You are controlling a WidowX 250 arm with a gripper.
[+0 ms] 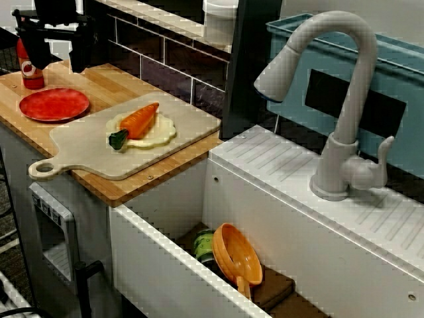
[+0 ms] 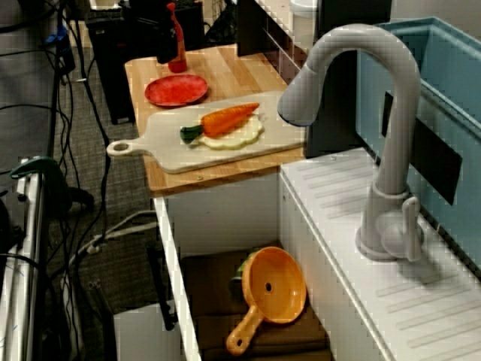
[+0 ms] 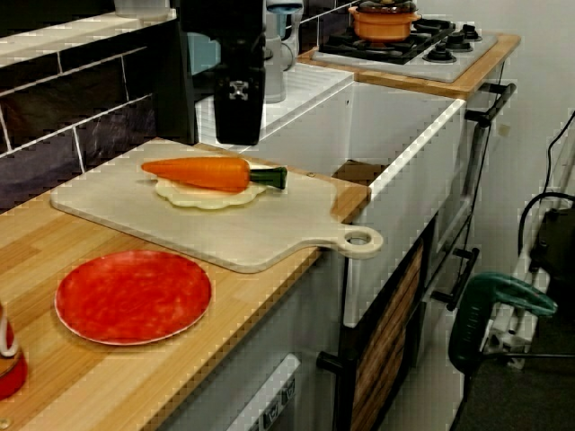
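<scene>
In the high view over the counter, my black gripper hangs at the far left end of the wooden counter. Its fingers stand apart, open, with nothing between them. A red bottle with a white label stands behind its left finger, partly hidden by it. Just in front lies a red plate. To the right, a toy carrot rests on a cream disc on a pale cutting board. The low view from the counter's end shows the carrot, the plate and the bottle's base, and also the gripper.
A white sink basin holds an orange strainer and a green can. A grey faucet rises at the right before a blue rack. A black post stands behind the board. A stove carries an orange pot.
</scene>
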